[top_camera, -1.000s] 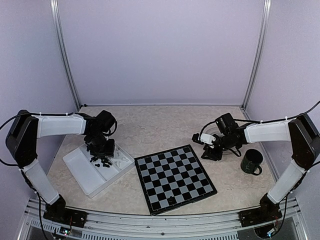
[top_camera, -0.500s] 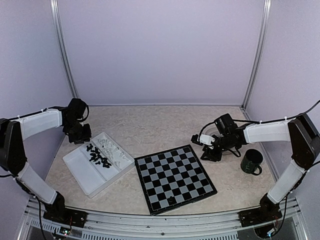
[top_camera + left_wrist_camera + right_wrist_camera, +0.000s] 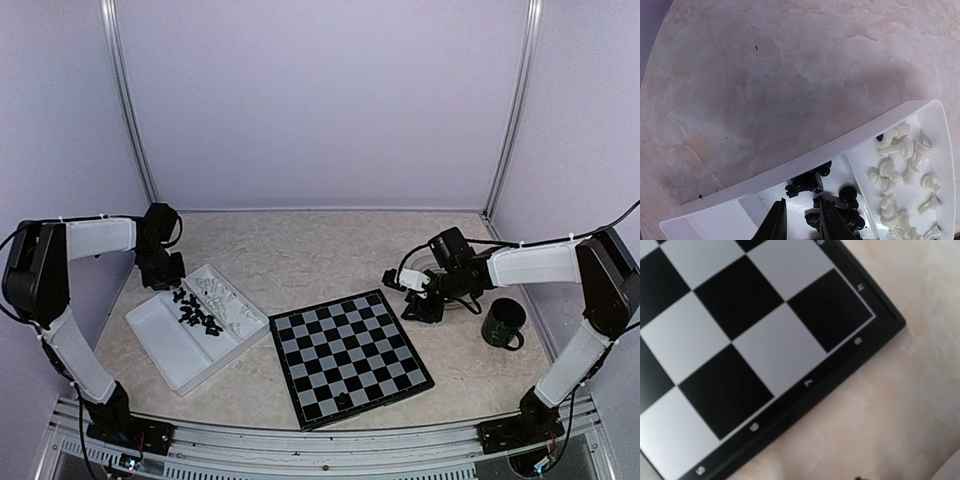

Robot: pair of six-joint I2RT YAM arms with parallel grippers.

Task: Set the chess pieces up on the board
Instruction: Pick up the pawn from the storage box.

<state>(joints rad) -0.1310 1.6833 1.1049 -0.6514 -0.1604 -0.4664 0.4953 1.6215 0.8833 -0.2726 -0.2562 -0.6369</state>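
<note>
The board (image 3: 350, 355) lies at mid table with one black piece (image 3: 343, 400) near its front edge. The other chess pieces lie in a white tray (image 3: 170, 350): a black heap (image 3: 198, 315) and a white heap (image 3: 228, 300). My left gripper (image 3: 162, 270) hangs over the tray's far left corner. In the left wrist view its jaws (image 3: 802, 212) are a little apart with tray floor and part of a black piece between them, next to black pieces (image 3: 812, 182); white pieces (image 3: 900, 165) lie to the right. My right gripper (image 3: 422, 305) hovers at the board's far right corner (image 3: 740, 340); its fingers do not show.
A dark green mug (image 3: 503, 324) stands right of the board, beside the right arm. The tray's rim (image 3: 790, 167) runs across in front of the left fingers. Bare marbled tabletop (image 3: 320, 255) lies behind the board and the tray.
My left arm has swung from above the tray's pieces back and to the left, to the tray's far left corner. The right arm has not moved.
</note>
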